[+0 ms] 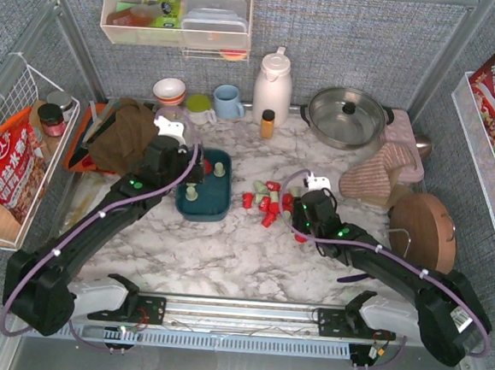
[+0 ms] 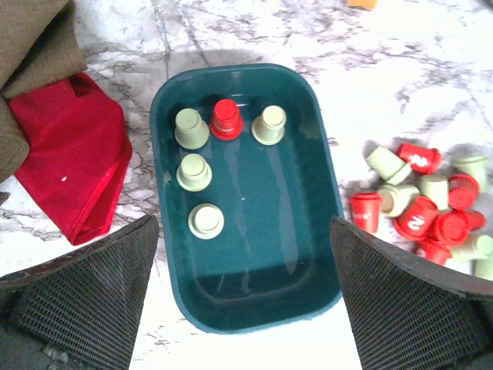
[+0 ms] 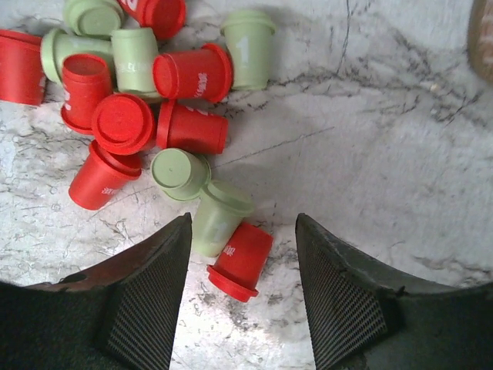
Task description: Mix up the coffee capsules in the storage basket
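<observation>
The dark teal storage basket (image 1: 201, 214) lies left of centre. In the left wrist view its floor (image 2: 262, 254) holds several upright capsules at the far end: green ones (image 2: 193, 172) and one red (image 2: 226, 119). My left gripper (image 2: 245, 308) hangs open and empty over the basket's back left part; it also shows in the top view (image 1: 184, 167). A loose pile of red and green capsules (image 1: 267, 202) lies on the table right of the basket. My right gripper (image 3: 243, 285) is open at the pile's edge, its fingers either side of a red capsule (image 3: 240, 260) lying on its side beside a green one (image 3: 216, 216).
A red cloth (image 2: 69, 162) and a brown cloth (image 1: 123, 132) lie left of the basket. A black-capped orange bottle (image 1: 268, 123), a white jug (image 1: 272, 88), a blue mug (image 1: 228, 102) and a pot (image 1: 347, 116) stand at the back. A striped mitt (image 1: 377, 178) and a wooden disc (image 1: 422, 229) lie at the right.
</observation>
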